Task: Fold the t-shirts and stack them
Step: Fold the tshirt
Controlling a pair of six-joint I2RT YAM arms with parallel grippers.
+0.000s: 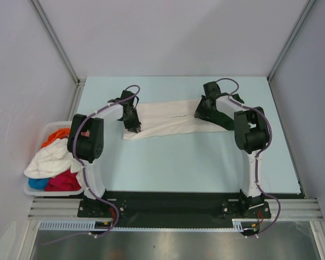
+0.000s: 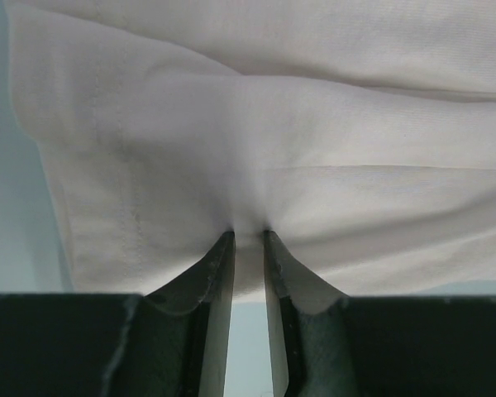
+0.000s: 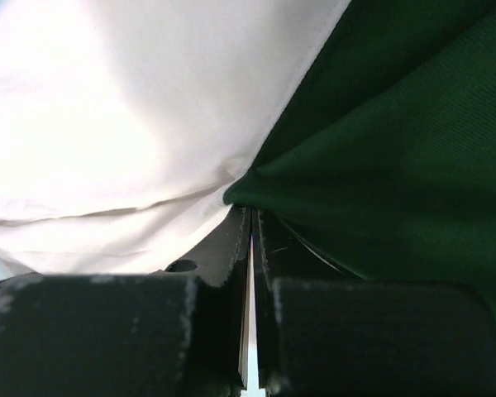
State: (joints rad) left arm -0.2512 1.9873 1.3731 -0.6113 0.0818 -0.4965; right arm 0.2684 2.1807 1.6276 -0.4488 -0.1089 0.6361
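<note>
A cream-white t-shirt with dark green sleeves lies stretched in a long band across the far middle of the table. My left gripper is shut on its left end; in the left wrist view the fingertips pinch cream cloth. My right gripper is shut on its right end; in the right wrist view the nearly closed jaws meet where cream cloth joins the green sleeve. More t-shirts, white, orange, red and blue, are heaped at the left.
The heap sits in a white plastic basket at the table's left edge, beside the left arm's base. Grey walls and metal frame posts enclose the pale blue table on three sides.
</note>
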